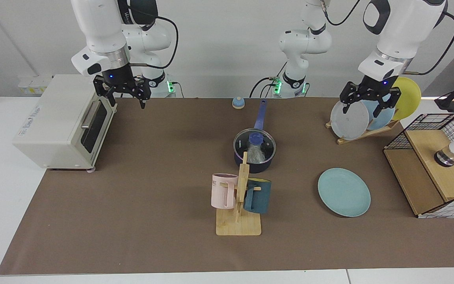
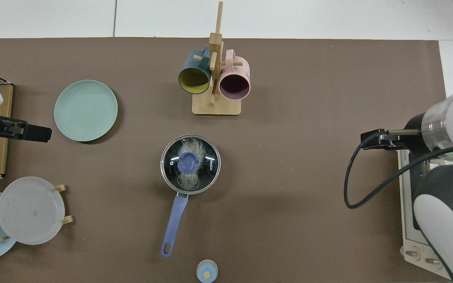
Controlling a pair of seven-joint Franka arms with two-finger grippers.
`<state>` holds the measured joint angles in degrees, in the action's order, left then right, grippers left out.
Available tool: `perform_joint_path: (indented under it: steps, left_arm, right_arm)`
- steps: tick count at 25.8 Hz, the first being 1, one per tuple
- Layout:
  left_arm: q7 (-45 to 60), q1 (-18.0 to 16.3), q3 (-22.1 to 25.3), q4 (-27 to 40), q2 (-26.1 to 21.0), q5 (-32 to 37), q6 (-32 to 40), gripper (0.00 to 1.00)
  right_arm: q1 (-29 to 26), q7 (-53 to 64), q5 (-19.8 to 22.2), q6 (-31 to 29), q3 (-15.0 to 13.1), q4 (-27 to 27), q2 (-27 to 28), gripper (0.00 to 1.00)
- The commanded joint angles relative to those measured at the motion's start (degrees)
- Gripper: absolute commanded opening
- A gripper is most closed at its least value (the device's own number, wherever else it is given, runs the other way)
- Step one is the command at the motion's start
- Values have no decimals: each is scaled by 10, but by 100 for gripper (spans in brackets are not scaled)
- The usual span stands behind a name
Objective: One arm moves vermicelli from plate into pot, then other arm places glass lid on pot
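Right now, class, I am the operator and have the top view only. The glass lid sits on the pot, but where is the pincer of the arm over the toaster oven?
Observer: The right pincer hangs open and empty in the air, near the door side of the toaster oven.
Operator: And the other pincer?
Observer: The left pincer is open and empty, up near the grey plate.
Operator: Is anything outside my frame?
Observer: A yellow plate stands at the far end of the rack.

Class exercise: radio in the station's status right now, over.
Right gripper open, by the toaster. Left gripper open, waiting at the plate rack. Lid on pot, vermicelli inside; plate bare. Nothing in the way.
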<state>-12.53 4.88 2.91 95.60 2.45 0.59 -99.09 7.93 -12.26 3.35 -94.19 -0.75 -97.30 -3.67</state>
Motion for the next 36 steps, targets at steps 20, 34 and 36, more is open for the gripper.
perform_joint_path:
  steps: [20, 34, 36]
  left_arm:
    - [1, -1, -1, -5, 4, 7, 14, 100]
    - [1, -1, -1, -5, 4, 6, 14, 100]
    - [1, -1, -1, -5, 4, 7, 14, 100]
  right_arm:
    - [-34, 34, -41, -20, 8, -14, 9, 99]
    - [-34, 32, -33, -19, 8, -15, 13, 99]
    - [-34, 33, -33, -19, 8, -15, 13, 99]
